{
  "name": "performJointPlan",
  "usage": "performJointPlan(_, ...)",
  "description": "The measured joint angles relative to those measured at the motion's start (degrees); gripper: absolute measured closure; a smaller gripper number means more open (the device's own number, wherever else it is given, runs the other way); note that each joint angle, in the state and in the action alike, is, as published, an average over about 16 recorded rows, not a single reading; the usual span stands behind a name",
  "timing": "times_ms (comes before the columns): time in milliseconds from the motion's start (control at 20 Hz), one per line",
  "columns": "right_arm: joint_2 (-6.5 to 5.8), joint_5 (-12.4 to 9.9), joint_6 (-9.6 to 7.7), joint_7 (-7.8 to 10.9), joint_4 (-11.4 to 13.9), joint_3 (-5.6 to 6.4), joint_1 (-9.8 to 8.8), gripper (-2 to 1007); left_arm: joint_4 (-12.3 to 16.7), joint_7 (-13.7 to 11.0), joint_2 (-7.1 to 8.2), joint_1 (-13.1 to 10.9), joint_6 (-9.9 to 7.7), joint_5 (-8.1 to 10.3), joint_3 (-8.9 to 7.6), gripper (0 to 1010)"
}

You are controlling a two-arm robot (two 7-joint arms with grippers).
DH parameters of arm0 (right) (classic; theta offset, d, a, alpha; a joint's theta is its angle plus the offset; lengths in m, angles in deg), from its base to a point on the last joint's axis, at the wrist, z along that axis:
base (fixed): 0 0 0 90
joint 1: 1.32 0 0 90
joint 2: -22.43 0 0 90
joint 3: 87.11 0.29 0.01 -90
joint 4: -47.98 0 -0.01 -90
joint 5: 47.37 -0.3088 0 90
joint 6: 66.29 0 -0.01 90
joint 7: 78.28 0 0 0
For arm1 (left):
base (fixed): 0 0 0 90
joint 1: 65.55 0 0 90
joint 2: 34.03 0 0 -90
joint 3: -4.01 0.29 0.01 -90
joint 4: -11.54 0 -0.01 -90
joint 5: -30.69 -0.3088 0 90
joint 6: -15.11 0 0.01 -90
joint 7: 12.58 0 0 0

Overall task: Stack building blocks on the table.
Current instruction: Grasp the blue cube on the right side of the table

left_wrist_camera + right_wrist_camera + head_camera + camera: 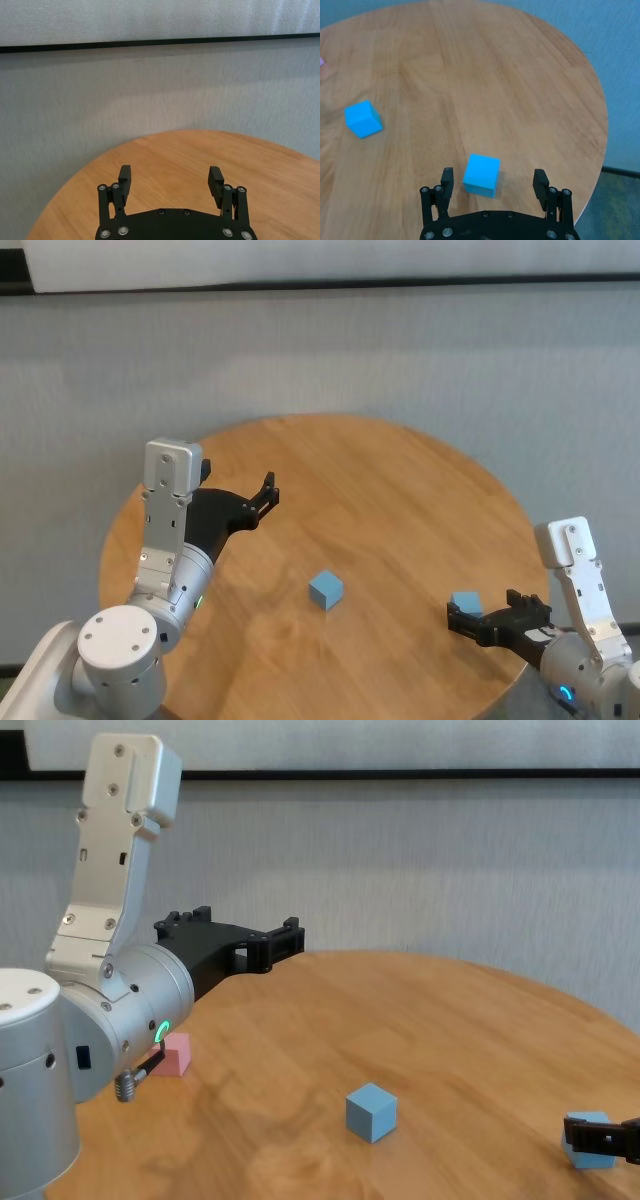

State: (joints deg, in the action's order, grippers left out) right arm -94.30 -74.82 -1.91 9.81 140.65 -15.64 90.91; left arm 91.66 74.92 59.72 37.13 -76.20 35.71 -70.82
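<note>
Straddling a light blue cube (482, 175) near the table's (400, 480) right edge, the right gripper (493, 183) has its 2 fingers (447, 178) spread wide, 1 on each side; neither pad touches the cube, so nothing is gripped. The left gripper (170, 183) hangs above the left part of the wooden top, fingers equally wide apart and empty. A second light blue cube (325, 589) sits alone near the table's middle. The pink cube (175, 1054) rests at the left, partly hidden behind the left arm.
</note>
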Motion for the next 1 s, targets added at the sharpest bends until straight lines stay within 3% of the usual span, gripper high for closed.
performJointPlan(1000, 3.53, 2.39, -0.68, 0.35, -2.92, 0.75, 1.33, 0, 0.00, 0.00, 0.00, 0.00, 0.00, 0.00, 0.00, 10)
